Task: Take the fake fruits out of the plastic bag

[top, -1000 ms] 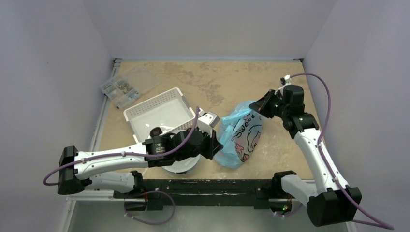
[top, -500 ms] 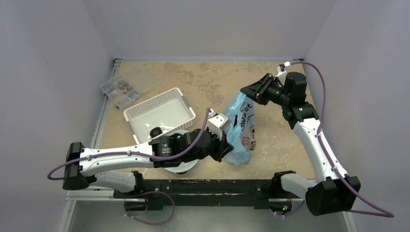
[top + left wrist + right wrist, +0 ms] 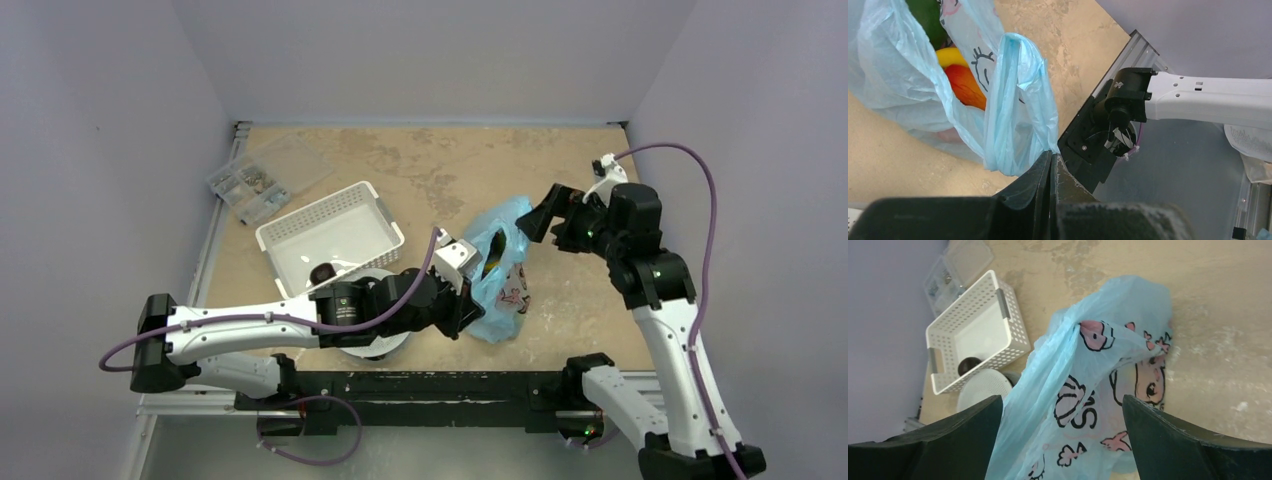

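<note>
Currently pinching thin light-blue plastic bag (image 3: 500,290), frame centre, with left gripper (image 3: 1050,160); right gripper (image 3: 1062,402) spread, empty; next: dip inside for glossy fruits (image 3: 965,85).

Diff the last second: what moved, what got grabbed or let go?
The right hand lifted the plastic bag by its top, then opened, let go and drew back; the bag sagged. The left hand shifted slightly right, shut on the bag's handle throughout. The white basket, dark fruit inside and parts box are unchanged.
</note>
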You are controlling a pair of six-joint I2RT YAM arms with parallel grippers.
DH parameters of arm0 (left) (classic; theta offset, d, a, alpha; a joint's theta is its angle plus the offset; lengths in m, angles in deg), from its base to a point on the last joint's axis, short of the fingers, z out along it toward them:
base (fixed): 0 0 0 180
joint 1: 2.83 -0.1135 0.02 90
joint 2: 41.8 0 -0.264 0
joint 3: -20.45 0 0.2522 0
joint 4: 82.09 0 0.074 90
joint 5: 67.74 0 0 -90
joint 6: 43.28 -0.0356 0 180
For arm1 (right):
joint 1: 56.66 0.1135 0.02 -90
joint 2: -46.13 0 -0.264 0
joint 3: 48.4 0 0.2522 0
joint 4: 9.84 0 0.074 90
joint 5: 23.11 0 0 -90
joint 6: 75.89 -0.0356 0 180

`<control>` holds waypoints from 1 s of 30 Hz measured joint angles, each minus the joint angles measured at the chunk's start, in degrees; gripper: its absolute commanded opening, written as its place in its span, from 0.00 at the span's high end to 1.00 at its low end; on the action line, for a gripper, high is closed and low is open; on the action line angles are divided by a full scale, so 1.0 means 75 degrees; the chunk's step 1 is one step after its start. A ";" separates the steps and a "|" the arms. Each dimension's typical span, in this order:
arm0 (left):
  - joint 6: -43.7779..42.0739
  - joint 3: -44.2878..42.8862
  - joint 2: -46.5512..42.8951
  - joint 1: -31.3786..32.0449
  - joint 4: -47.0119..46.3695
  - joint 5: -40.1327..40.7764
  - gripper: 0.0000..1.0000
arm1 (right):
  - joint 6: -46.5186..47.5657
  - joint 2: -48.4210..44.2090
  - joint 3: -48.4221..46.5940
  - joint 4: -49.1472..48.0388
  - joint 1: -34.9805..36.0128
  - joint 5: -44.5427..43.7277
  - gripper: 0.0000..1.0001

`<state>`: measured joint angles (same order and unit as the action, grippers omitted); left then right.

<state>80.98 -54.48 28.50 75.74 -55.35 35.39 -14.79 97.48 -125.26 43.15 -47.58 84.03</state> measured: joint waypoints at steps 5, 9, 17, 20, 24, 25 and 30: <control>-0.0087 -0.0073 0.0210 0.0000 0.0017 -0.0172 1.00 | 0.0525 -0.0522 -0.0268 0.1087 0.0015 -0.0828 0.01; -0.0119 -0.0233 0.0428 0.0000 0.0026 -0.0312 1.00 | 0.0618 -0.0586 -0.0280 0.1501 0.0070 -0.1201 0.01; 0.0000 -0.0181 0.0399 0.0009 -0.0052 -0.0329 1.00 | 0.0396 -0.0842 -0.0525 0.2451 0.0102 -0.2853 0.01; 0.0070 -0.0079 0.0332 0.0029 -0.0041 -0.0315 1.00 | 0.0428 -0.0737 -0.1274 0.2789 0.0172 -0.4144 0.01; 0.0085 0.0000 0.0192 0.0041 0.0009 -0.0198 1.00 | 0.0434 -0.0863 -0.1457 0.2879 0.0242 -0.4290 0.02; 0.0085 0.0006 0.0154 0.0041 0.0012 -0.0166 1.00 | 0.0458 -0.0930 -0.1338 0.2885 0.0245 -0.3993 0.03; 0.0055 0.0006 0.0079 0.0041 -0.0006 -0.0122 1.00 | 0.0676 -0.0956 -0.0227 0.2882 0.0259 -0.2081 0.02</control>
<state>81.40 -54.44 29.09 76.04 -55.40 34.47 -9.72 90.31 -126.96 64.76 -45.64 68.43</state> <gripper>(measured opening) 0.003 0.962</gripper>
